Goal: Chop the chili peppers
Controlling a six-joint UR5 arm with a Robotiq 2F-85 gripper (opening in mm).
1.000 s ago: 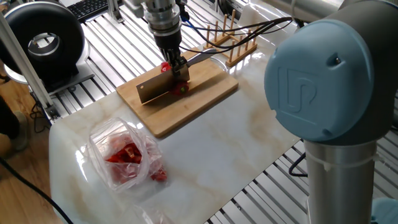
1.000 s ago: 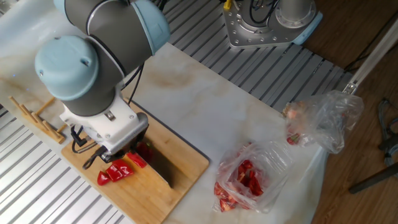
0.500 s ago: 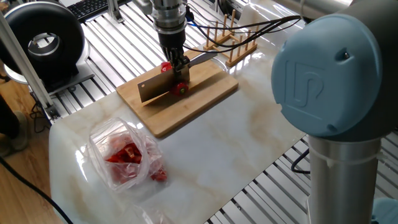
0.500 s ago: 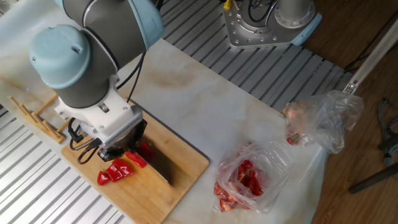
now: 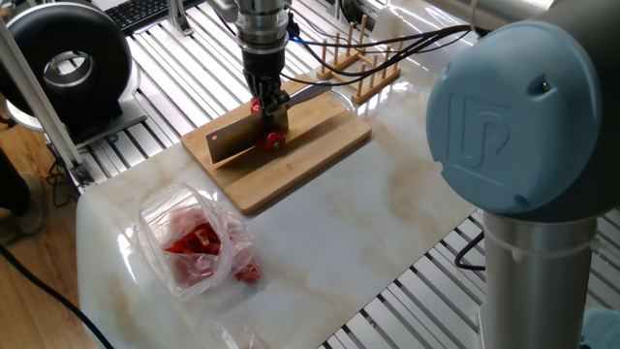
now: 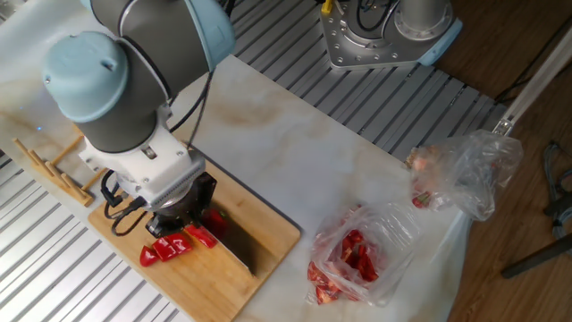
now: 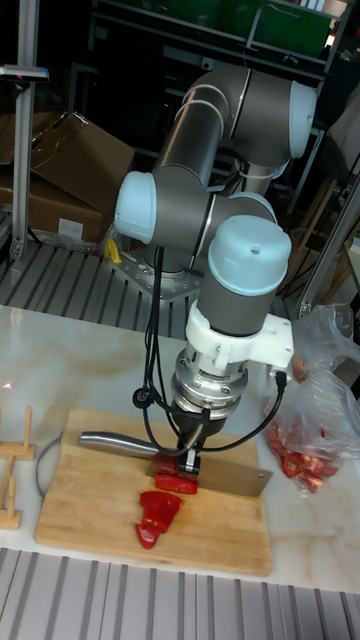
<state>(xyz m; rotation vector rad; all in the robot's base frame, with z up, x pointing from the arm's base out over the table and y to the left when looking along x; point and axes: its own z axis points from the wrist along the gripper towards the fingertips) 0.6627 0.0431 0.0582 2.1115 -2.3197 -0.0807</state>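
Note:
My gripper (image 5: 268, 107) is shut on a cleaver-style knife (image 5: 232, 142), with the blade resting edge-down on the wooden cutting board (image 5: 310, 160). One red chili pepper piece with a green stem (image 5: 272, 142) lies against the blade's near side, and another red bit (image 5: 257, 104) shows behind the fingers. In the other fixed view, cut chili pieces (image 6: 166, 248) lie beside the gripper (image 6: 183, 217) and the dark blade (image 6: 238, 252). In the tall view, the knife (image 7: 228, 483) has red chili pieces (image 7: 158, 516) in front of it, below the gripper (image 7: 190, 458).
A see-through plastic bag of red pieces (image 5: 194, 242) lies on the marble table near the board. A second crumpled bag (image 6: 465, 165) sits at the table edge. A wooden peg rack (image 5: 358, 66) stands beside the board's far end. The knife handle (image 7: 112, 440) sticks out sideways.
The gripper and knife have shifted a little along the board. The stemmed chili piece now shows more fully on the blade's near side.

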